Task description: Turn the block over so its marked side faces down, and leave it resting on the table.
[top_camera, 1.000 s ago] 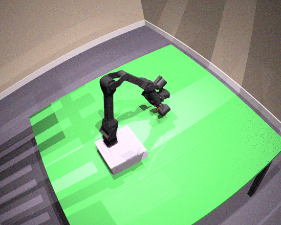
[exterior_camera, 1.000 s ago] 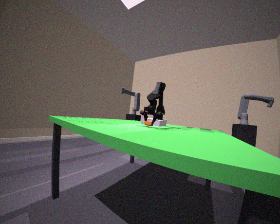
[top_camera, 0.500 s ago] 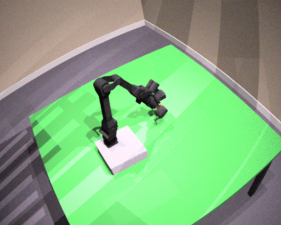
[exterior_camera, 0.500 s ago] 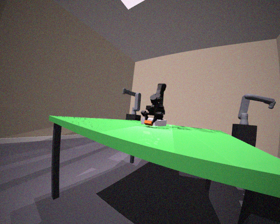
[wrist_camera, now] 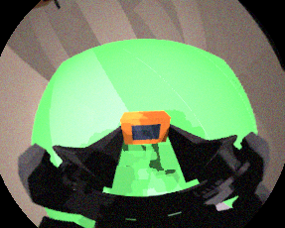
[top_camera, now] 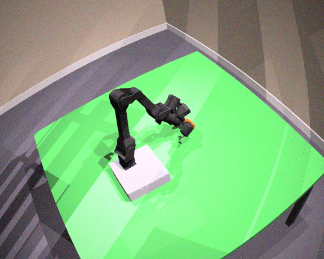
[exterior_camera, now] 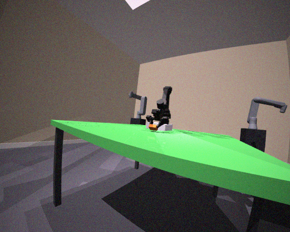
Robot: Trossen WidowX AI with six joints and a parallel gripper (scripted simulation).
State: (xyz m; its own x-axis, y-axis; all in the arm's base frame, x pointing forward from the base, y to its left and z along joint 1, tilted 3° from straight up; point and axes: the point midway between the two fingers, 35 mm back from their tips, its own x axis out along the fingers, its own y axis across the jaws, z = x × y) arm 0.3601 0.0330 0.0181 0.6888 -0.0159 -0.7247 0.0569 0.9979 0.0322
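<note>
The orange block (top_camera: 191, 122) (exterior_camera: 153, 127) (wrist_camera: 145, 118) is between the two fingers of my gripper (top_camera: 189, 125) (wrist_camera: 145, 130), which is shut on it. Its dark rectangular mark (wrist_camera: 146, 132) faces back toward the wrist camera. In the top view a finger covers much of the block, and the gripper points outward and down at a slant. In the exterior view the block looks tilted and a little above the green table (top_camera: 243, 141) (exterior_camera: 192, 151); the exact gap is hard to tell.
The arm stands on a white base slab (top_camera: 147, 172) (exterior_camera: 168, 127), behind the block in the exterior view. Two grey arms (exterior_camera: 143, 106) (exterior_camera: 253, 111) stand on dark pedestals beyond the table. Shadows of the arm fall on the table around the gripper.
</note>
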